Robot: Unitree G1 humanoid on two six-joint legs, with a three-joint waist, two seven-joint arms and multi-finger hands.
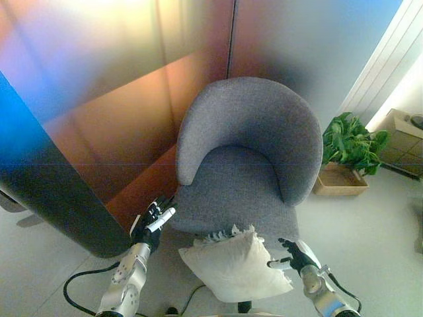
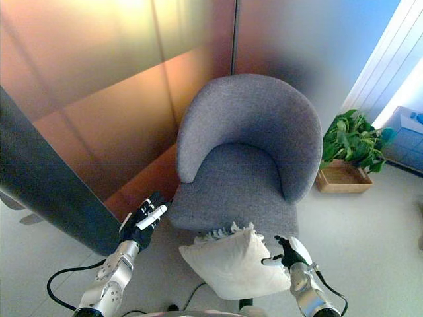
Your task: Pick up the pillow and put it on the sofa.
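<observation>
One white pillow [image 1: 236, 264] lies at seat height against the front edge of one grey armchair [image 1: 248, 158], its fringe touching the seat. The right hand [image 1: 291, 256] hovers over the pillow's right side with relaxed, straight fingers. The left hand [image 1: 153, 219] hangs open beside the seat's left corner, apart from the pillow. One potted plant [image 1: 349, 148] stands right of the chair.

Pillow [image 1: 238, 264] covers the armchair [image 1: 248, 155] seat's front edge, lower centre. Right hand [image 1: 291, 254] fingertips visible by the pillow's edge, hand open. Both arms cut off by the bottom frame edge.
</observation>
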